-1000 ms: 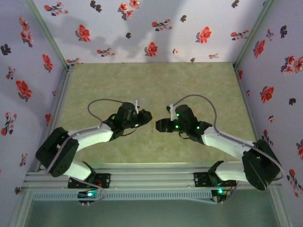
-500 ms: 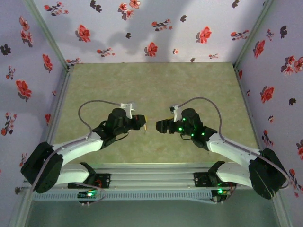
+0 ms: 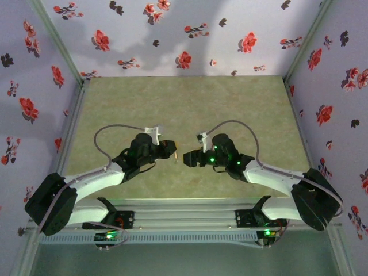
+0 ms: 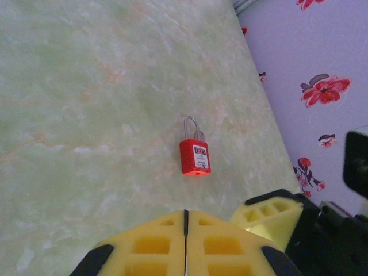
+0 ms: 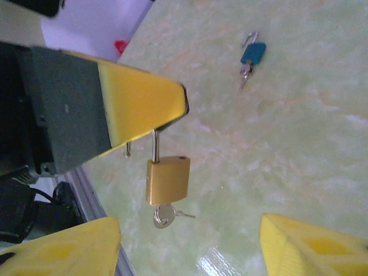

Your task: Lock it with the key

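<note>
So, near the middle of the table (image 3: 190, 98) the left gripper (image 3: 171, 150) is clamped on the shackle of a brass padlock (image 3: 175, 155), and the lock dangles off its tip, clear of the surface. The right wrist camera has the best look. The brass padlock (image 5: 167, 181) hangs body-down and the key (image 5: 164, 217) is stuck in the bottom of it. One leg of the shackle sits in the body, while the hooked end at about 10 o'clock from the body looks free. The left gripper's yellow fingers (image 5: 141, 103) cover the top of the shackle, so the bend is hidden.

The right gripper (image 3: 187, 158) faces it from 3 o'clock, just beside the lock but apart from it. Its fingers are spread wide at the bottom corners of its own view, with the right gripper (image 5: 190, 247) holding nothing.

Other stuff lying on the table: a blue padlock (image 5: 253, 54) with keys attached, at 1 o'clock from the brass one and well apart. There's also a red padlock (image 4: 194, 155) lying flat at 12 o'clock from the left gripper (image 4: 185, 214), whose pads are closed on the brass lock's shackle. The flowered wall (image 4: 322, 69) runs along at 2 o'clock there.
</note>
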### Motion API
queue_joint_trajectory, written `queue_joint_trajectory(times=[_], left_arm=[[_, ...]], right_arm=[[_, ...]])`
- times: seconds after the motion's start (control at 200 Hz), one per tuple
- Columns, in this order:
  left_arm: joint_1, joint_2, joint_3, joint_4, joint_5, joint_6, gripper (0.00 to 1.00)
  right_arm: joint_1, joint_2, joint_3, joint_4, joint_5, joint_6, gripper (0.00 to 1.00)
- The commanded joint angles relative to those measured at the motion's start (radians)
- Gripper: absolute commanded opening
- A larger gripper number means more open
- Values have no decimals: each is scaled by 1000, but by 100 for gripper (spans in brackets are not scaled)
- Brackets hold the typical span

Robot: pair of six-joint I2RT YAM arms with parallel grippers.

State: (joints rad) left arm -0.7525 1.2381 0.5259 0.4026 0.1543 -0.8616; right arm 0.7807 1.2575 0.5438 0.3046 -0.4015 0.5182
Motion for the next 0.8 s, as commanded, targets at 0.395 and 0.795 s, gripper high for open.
queue_joint_trajectory(times=[0.395, 0.795], left_arm=[[-8, 75, -1, 116, -42, -104, 0], [-36, 113, 34, 135, -42, -128, 0]], right_arm=[[97, 11, 50, -35, 214, -52, 54], [131, 38, 63, -27, 236, -58, 54]])
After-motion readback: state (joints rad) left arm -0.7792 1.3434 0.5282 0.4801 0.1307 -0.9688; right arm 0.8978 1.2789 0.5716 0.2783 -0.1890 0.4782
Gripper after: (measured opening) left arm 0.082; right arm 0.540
